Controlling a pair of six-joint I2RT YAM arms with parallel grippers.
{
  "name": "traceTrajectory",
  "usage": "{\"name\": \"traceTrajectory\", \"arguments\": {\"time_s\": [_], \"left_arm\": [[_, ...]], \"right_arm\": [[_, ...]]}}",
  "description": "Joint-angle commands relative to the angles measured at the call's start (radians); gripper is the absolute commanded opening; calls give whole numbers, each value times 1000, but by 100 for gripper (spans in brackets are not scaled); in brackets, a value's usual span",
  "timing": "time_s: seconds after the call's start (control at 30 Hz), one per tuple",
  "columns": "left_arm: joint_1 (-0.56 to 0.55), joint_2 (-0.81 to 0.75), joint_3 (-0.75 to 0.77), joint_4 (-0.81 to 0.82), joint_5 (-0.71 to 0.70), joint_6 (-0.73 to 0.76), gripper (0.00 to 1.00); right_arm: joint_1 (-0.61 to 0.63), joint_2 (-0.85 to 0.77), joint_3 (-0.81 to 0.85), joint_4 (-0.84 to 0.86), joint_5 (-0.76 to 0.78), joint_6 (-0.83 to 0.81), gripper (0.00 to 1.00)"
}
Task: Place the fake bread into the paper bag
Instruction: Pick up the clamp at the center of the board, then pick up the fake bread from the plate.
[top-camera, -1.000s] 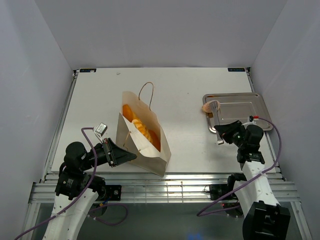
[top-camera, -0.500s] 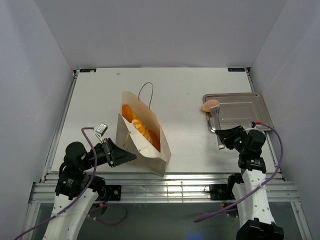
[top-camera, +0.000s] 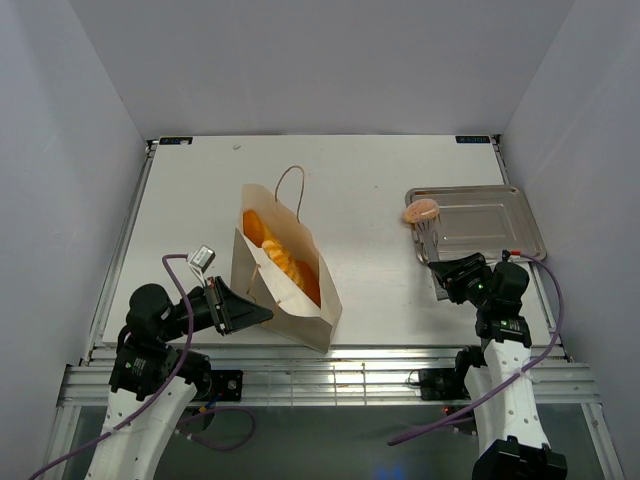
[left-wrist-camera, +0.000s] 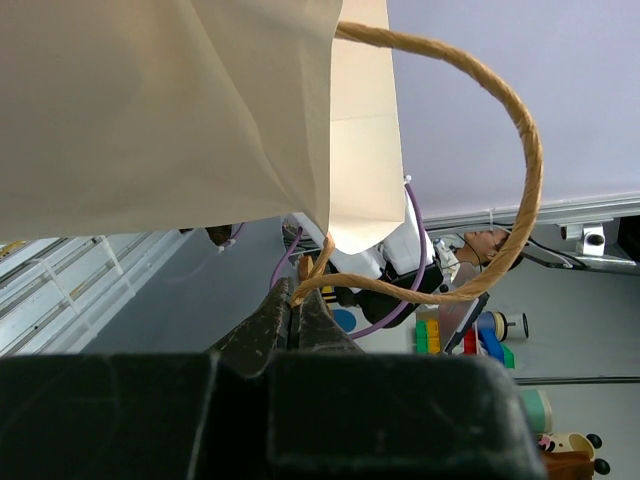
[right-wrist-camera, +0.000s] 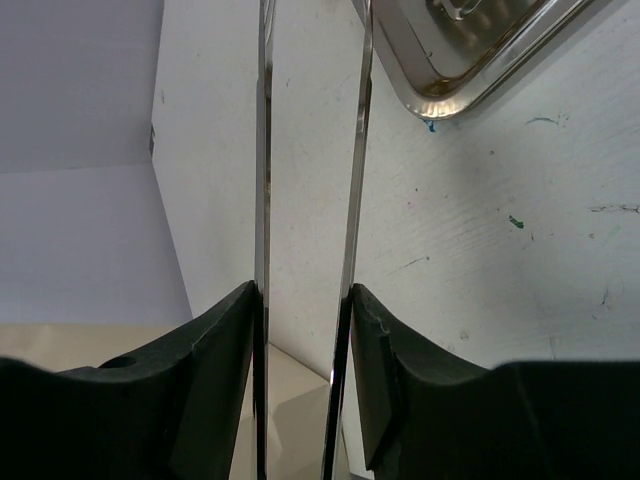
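We've got the tan paper bag (top-camera: 293, 305) standing left of centre on the table, mouth open upward, one cord handle (top-camera: 292, 188) arching off its far rim. Golden-orange pastries (top-camera: 278, 255) are piled inside. The pinkish round bun (top-camera: 421, 211) sits well apart, seemingly on the rim at the far-left corner of the silver tray (top-camera: 500, 205).

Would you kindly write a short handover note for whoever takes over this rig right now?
Left pincer: shut on the cord handle of the paper bag.
Right pincer: partly open around the metal tongs, whose tips are at the pinkish bun; I cannot tell whether they grip it.
Things: the bun sits at the left edge of the tray.
Done: several orange pastries lie inside the bag.
Left: carry the bun to the bag with the tongs.
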Motion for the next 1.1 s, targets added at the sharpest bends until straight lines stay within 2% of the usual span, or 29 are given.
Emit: {"name": "traceTrajectory", "arguments": {"time_s": [0.0, 0.33, 0.43, 0.67, 1.07], "left_arm": [[-2, 12, 32, -2, 21, 11, 0], [-2, 7, 29, -13, 8, 9, 0], [-2, 9, 32, -13, 6, 11, 0], [-2, 19, 35, -14, 0, 14, 0], [-2, 22, 38, -14, -18, 6, 0]], "right_arm": [[-7, 11, 0, 34, 12, 9, 48], [-16, 72, -49, 168, -25, 77, 50], [-19, 86, -88, 276, -41, 127, 50], [-23, 114, -136, 410, -68, 193, 51], [-23, 166, -142, 494, -89, 238, 51]]}}
